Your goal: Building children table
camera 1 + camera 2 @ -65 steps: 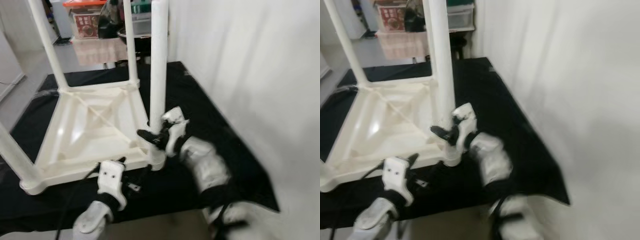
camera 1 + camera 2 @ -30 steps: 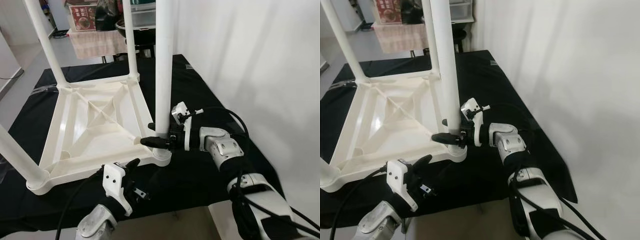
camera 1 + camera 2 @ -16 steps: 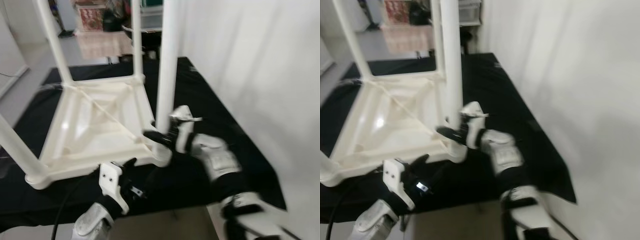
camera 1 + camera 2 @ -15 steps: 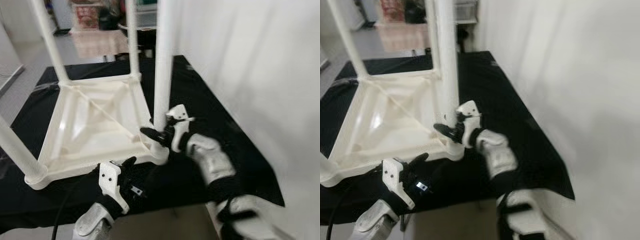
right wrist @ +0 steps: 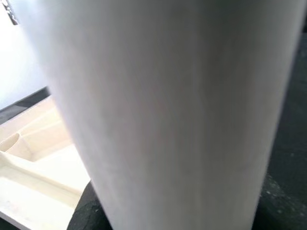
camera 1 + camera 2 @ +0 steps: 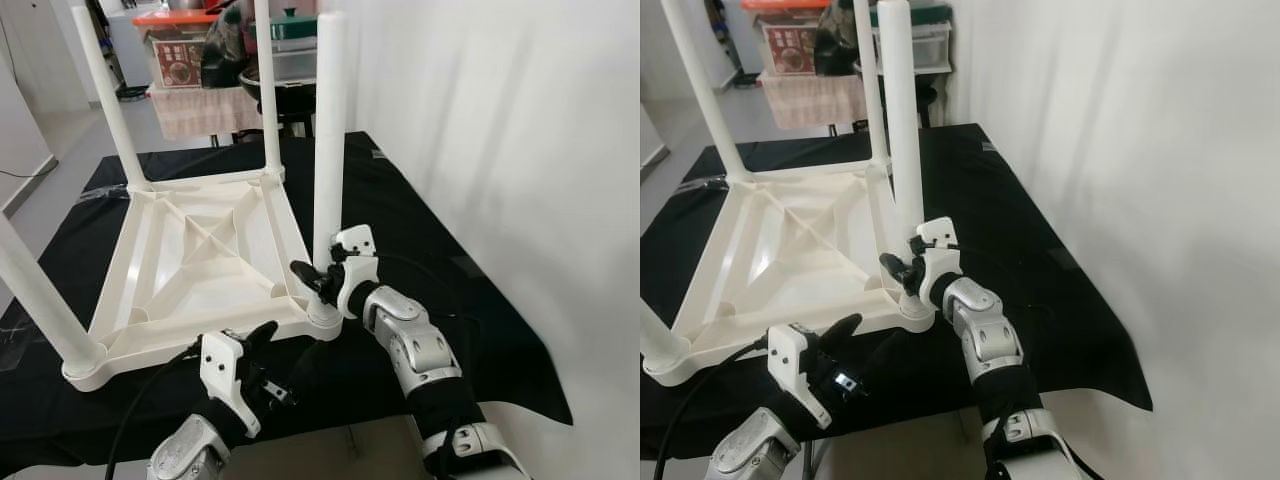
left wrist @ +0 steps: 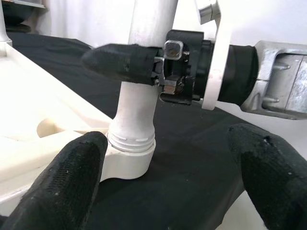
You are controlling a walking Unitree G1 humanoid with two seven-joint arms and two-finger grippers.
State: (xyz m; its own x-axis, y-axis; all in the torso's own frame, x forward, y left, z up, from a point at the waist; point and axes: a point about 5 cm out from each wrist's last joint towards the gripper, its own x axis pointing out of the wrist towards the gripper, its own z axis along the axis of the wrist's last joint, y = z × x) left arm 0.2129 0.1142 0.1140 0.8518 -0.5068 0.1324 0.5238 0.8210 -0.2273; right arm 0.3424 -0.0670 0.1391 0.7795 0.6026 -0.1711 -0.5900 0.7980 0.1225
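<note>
At frame centre I see my right gripper with fingers pinching the white leg just above its socket on the upturned table. Lower left, my left gripper hovers, fingers spread, over the black surface.

A domestic interior is indicated, used here as an assembly area. A black sheet is spread over a larger table beside a plain white wall. At the far end, household storage is observed: a clear plastic bin with an orange lid, a second bin with a green lid, a dark round pot, and a low surface draped with a pale checked cloth. No industrial fixtures are noted.
</note>
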